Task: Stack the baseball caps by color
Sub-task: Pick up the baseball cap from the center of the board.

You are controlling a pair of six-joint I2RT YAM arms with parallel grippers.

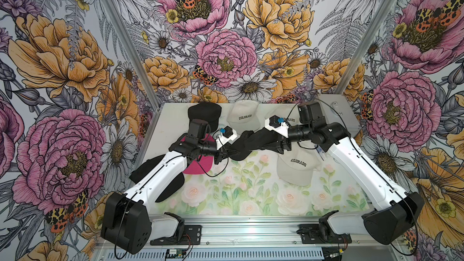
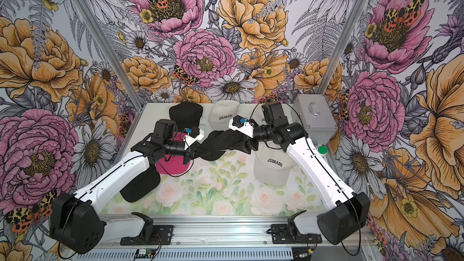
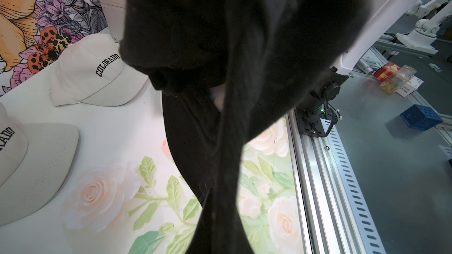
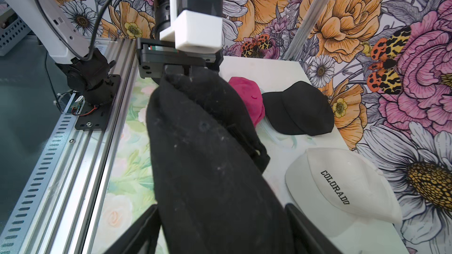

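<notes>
In a top view: soft black cap [image 1: 251, 144] hangs stretched above floral-print table [image 1: 238, 197], left claw [image 1: 227, 153] clamped on one end. Left wrist: crumpled black fabric fills the middle of the frame. Right wrist: right claw [image 4: 221, 216] jaws wide astride the linty cap, grip unclear.

Left arm [image 1: 160, 174]: extends from near-edge base up and inward, forearm level toward table centre.
Left gripper [image 1: 222, 155]: jaws clamped tight on one end of black cap [image 1: 251, 141], cap lifted off the table.
Right arm [image 1: 351, 161]: mirrors it, reaching inward from the opposite base.
Right gripper [image 1: 280, 146]: faces left gripper, jaws spread wide, fingers [image 4: 144, 230] either side of same cap's other end.
</notes>
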